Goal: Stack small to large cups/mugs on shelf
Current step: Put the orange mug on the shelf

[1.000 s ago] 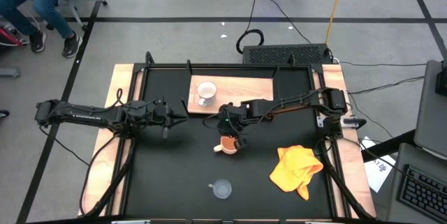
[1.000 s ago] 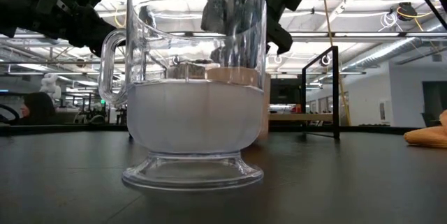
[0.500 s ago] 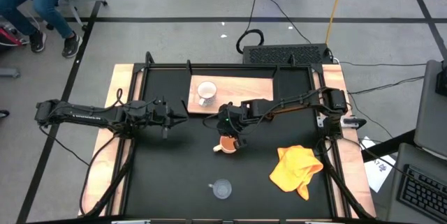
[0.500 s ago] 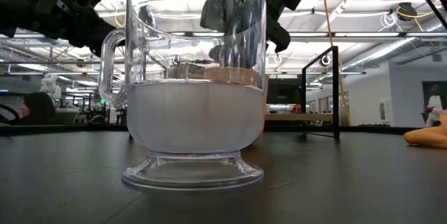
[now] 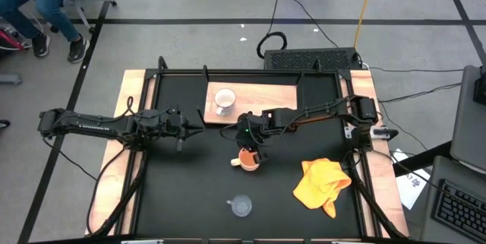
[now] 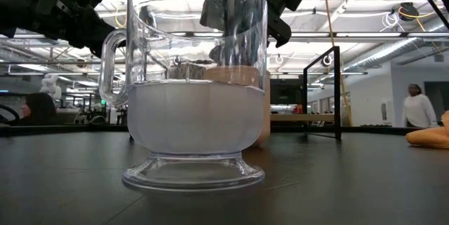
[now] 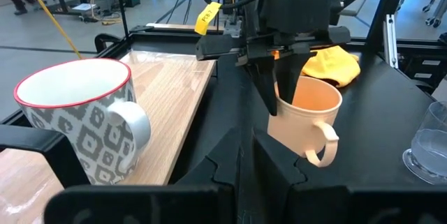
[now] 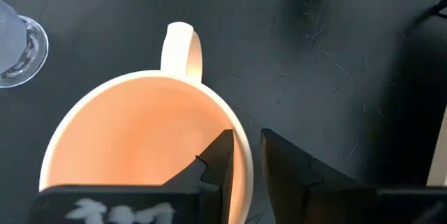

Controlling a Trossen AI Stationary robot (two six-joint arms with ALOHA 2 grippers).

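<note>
Left pincer point(image 5: 184, 126) is held idle at the left of the high view, short of the shelf point(image 5: 266, 96), its fingers drawn together with nothing between them. On the board's left part the white mug point(image 5: 224, 99) is seen upright, already placed. Just below the shelf, at frame centre, the right pincer point(image 5: 250, 139) is parted around the wall of the orange-yellow mug point(image 5: 248, 158), one finger inside and one outside. Against the frames of a second ago the mug is hardly displaced, so it is judged to be still resting on the table, with no grip on it. Lower down, the glass cup point(image 5: 241, 207) is left untouched, and the orange-yellow cloth point(image 5: 323, 183) lies at the lower right of the black tabletop point(image 5: 182, 191). In the low view's far right a person point(image 6: 419, 109) has newly appeared in the room behind.
</note>
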